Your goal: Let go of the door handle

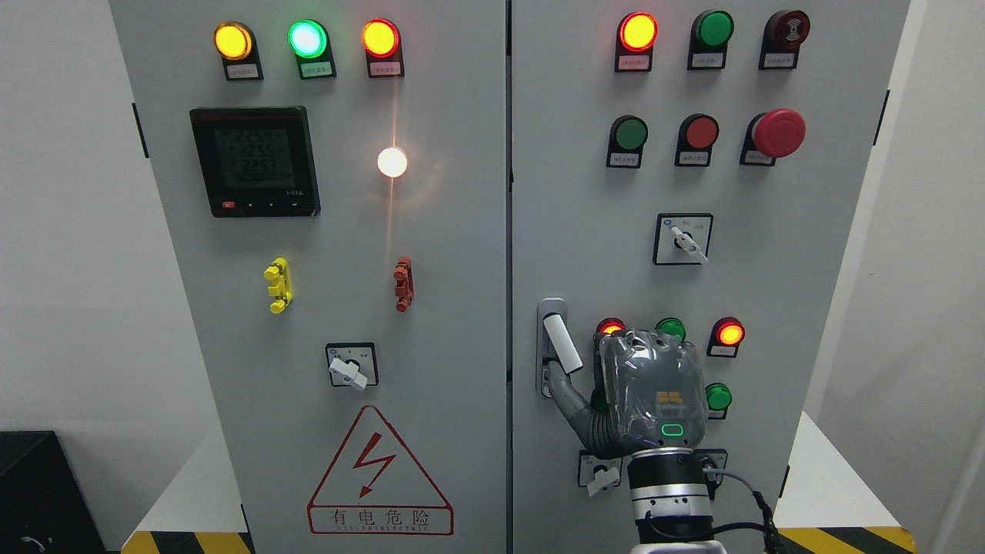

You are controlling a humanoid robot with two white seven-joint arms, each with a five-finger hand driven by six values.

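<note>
One door handle just left of right robot hand

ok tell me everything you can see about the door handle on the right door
The door handle is a white bar swung out of a tall silver recessed plate at the right door's left edge, beside the seam. It looks like smooth plastic or painted metal. It tilts, its top near the plate's upper end and its lower end out to the right. The right hand's thumb reaches up just beneath its lower end; whether they touch is unclear. The other fingers are hidden behind the hand.
</note>
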